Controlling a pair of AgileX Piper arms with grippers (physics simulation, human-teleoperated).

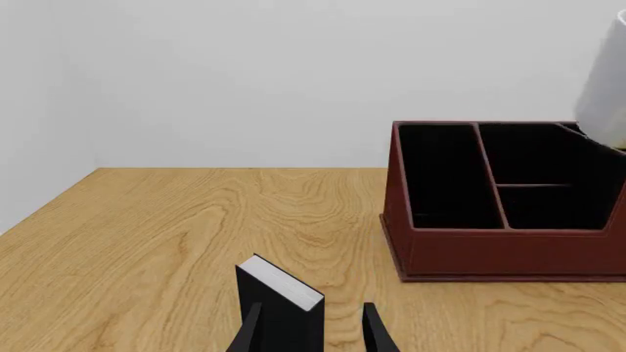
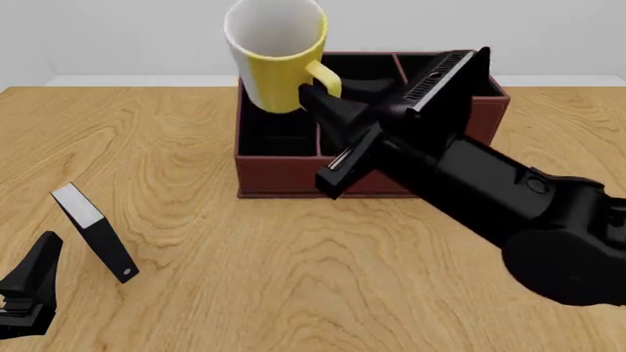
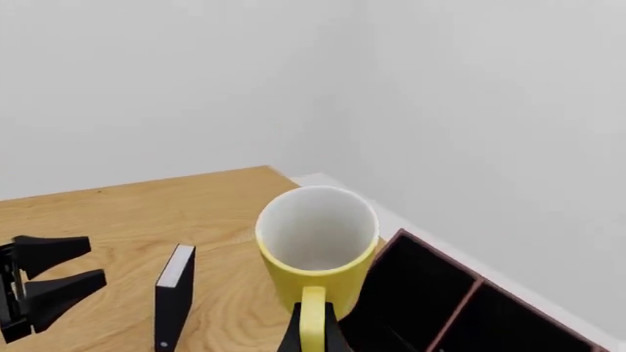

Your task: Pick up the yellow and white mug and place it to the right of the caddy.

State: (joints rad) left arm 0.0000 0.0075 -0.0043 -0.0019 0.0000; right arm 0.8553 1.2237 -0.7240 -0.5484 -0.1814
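Front view: the yellow and white mug (image 2: 278,57) is up in the air, clear of the surface (image 2: 293,257), over the far-left part of the caddy (image 2: 284,180). Its long axis is tilted, with the white mouth facing up and toward the camera, base pointing down and away. The yellow loop handle points toward the right arm. The right claw (image 2: 318,92) is pinching that handle, fingers (image 2: 333,110) pressed on it from both sides. The right arm comes in from the lower right, stretched diagonally up and left across the caddy's front, wrist raised above the box.

Right wrist view: mug (image 3: 318,253) mouth faces the camera, handle straight toward the lens between the finger tips (image 3: 293,339). Caddy's black-lined compartments (image 3: 440,308) lie just beside and below the mug.

The caddy sits at the far middle of the surface, long side running left-right, open top up. No writing or labels readable on mug or caddy.

The left claw (image 2: 29,293) rests low at the near-left corner, fingers spread, holding nothing. A thin black and white slab (image 2: 95,231) stands on edge just beside it, leaning, apart from the fingers. Left wrist view: slab (image 1: 278,301) stands between the spread fingers (image 1: 377,330), caddy (image 1: 499,249) well apart beyond.
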